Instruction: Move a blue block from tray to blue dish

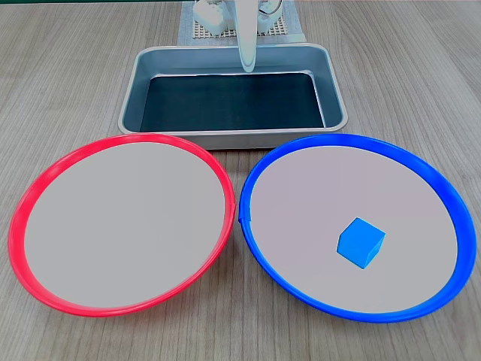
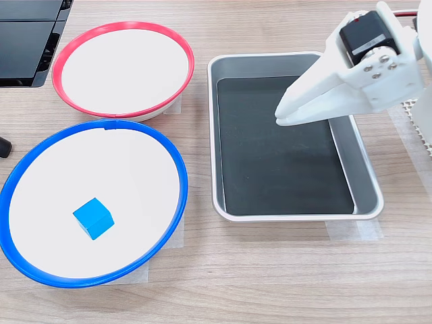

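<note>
Though off-centre, blue block (image 1: 361,241) inside blue dish (image 1: 259,167).

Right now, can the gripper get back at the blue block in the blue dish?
Probably yes: the blue block lies alone and uncovered in the blue dish. The gripper hangs over the tray, nothing between them.

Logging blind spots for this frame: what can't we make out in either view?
- Gripper: the first exterior view's top edge cuts it off; only the finger tips show over the tray.
- Arm base: cut off by the second exterior view's right edge.
- Block in the blue dish: its underside and far faces are hidden in both exterior views.
- Dark object at the second exterior view's top left: cropped, unidentifiable.
</note>
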